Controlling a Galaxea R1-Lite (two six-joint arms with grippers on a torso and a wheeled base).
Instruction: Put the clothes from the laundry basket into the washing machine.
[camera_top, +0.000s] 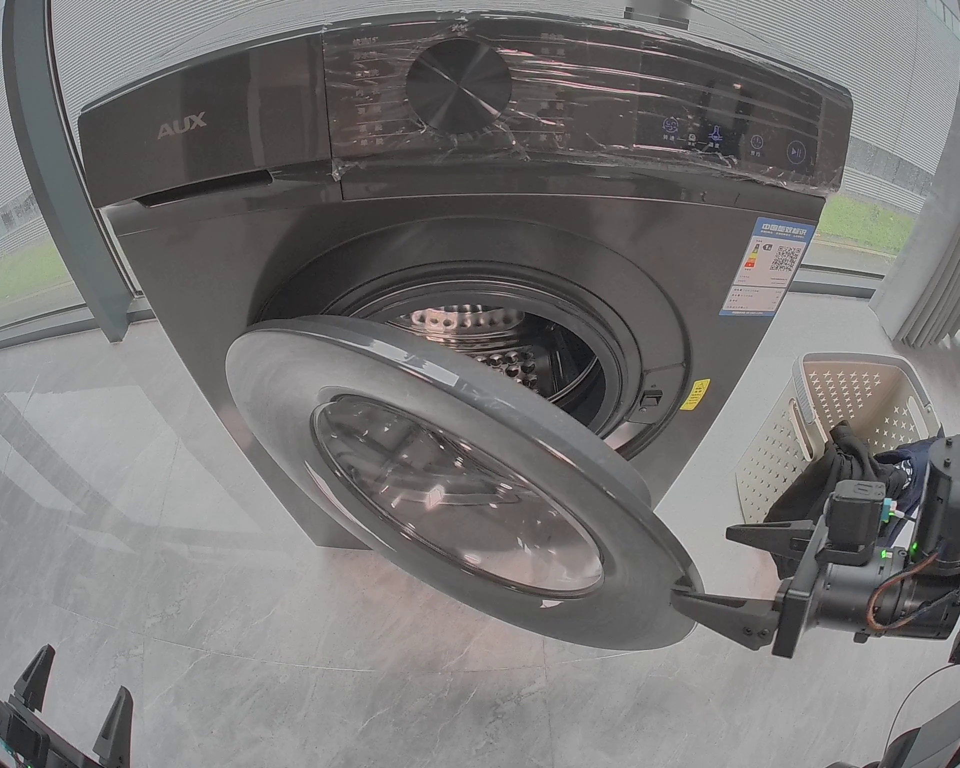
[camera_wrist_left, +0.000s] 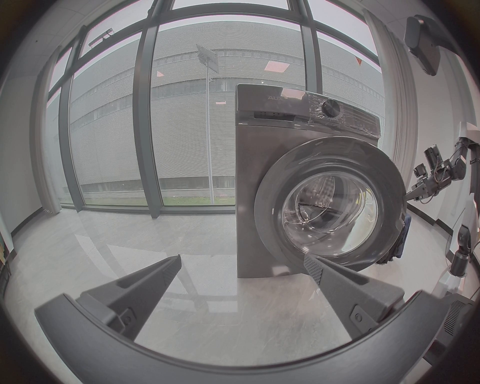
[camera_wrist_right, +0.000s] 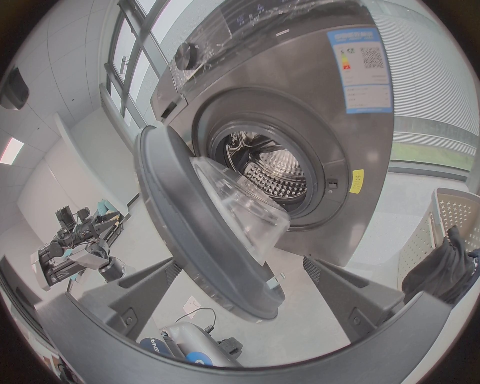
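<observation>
- State: my right hand (camera_top: 703, 565) is at the free edge of the door (camera_top: 460, 480), fingers apart and gripping nothing. Whether the lower finger touches the rim, I cannot tell.
- My left hand (camera_top: 80, 690) is low at the left, fingers apart and empty, well apart from the washing machine (camera_top: 250, 250).
- The clothes (camera_top: 840, 465), dark fabric, hang over the near wall of the laundry basket (camera_top: 860, 362), which is on the floor to the right of the machine.
- Step in hand, as I judge it: swing the door wider, because it partly covers the drum opening (camera_top: 500, 340).
- Procedure: push on the rim, not the glass. Follow the hinge arc.
- Caution: keep my right arm off the basket.
</observation>
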